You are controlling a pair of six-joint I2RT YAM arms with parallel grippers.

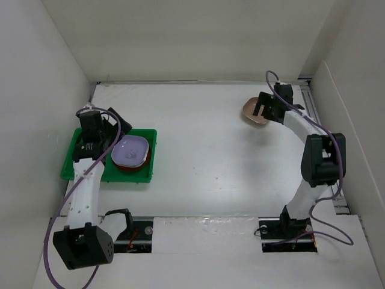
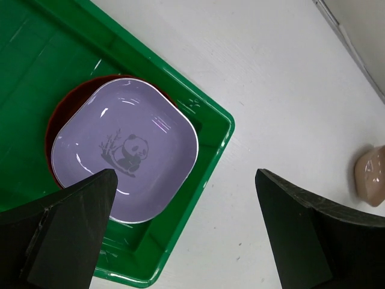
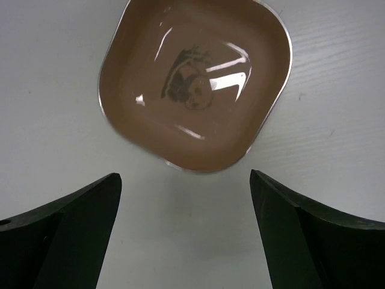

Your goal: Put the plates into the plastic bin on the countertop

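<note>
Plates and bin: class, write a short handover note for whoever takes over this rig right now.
Left gripper: fingers open, empty, over the green bin.
Right gripper: fingers open, empty, over the tan plate on the countertop, far right.
Done: lavender plate sits on a red plate inside the bin.
Left: tan plate not yet grasped; move it into the bin. No other plates in view.

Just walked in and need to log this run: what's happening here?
Two arms are moving plates into the green bin. The left fingers hover open over it, where a lavender plate sits on a red-brown plate. The right fingers hang open over a tan-pink plate on the countertop, not gripping it.
</note>
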